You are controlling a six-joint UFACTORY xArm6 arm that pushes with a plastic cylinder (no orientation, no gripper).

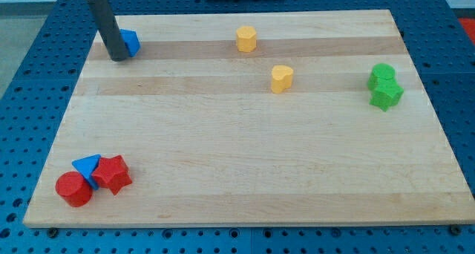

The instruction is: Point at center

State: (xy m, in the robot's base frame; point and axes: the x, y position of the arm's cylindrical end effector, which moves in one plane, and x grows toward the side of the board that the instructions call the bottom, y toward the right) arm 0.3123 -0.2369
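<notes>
My tip (118, 58) touches the board (237, 157) at its top-left corner, a blue block (130, 42) against its right. It grasps nothing. The board's centre lies well right and below; yellow blocks (246, 39) (281, 79) farther right.

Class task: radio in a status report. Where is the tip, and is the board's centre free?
My tip at top left, against blue block. Board centre bare. Nearest: yellow heart block. No obstruction.

Illumination bright, even and diffuse across the pale wooden counter (245, 150). Shadows short and soft, lying close beside each block. No glare or hot spots on the wood. Focus sharp to the edges; colours saturated. Counter outline tapers toward the view's top from perspective.
</notes>
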